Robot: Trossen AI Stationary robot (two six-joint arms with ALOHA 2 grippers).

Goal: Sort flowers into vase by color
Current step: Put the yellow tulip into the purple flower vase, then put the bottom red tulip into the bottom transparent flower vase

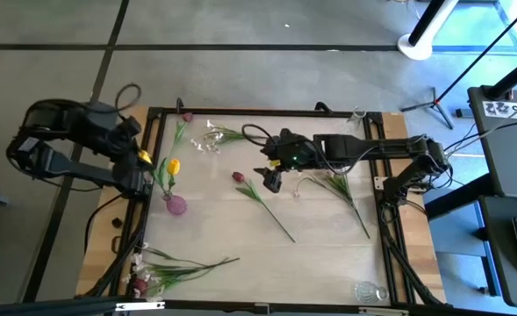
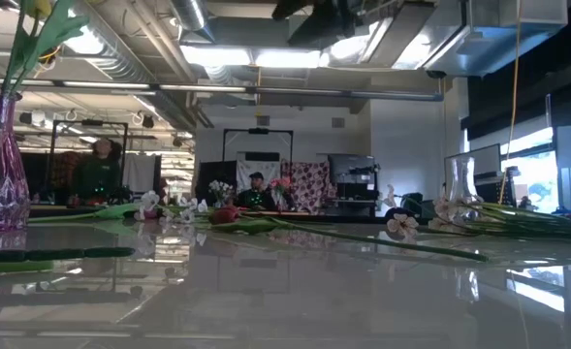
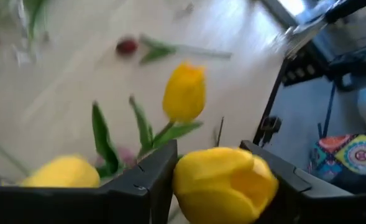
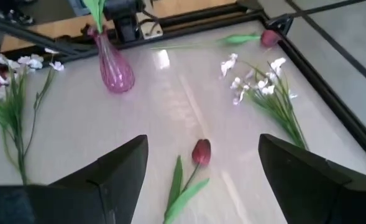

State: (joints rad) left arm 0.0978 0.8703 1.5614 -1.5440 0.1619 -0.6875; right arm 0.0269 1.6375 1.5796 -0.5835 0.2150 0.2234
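Holding a yellow tulip (image 3: 223, 183) in my left tool (image 1: 144, 158) just above the pink vase (image 1: 176, 205); right tool (image 1: 271, 178) released above a red tulip (image 1: 238, 176).

One camera looks straight down on the whole table (image 1: 267, 254). One sits low at the table's edge, looking across into the room. Each wrist camera looks down from close. All four show the pink vase (image 1: 176, 205).

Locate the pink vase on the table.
In the high view the pink vase stands at the table's left side, just beside the left gripper, with a yellow tulip in it.
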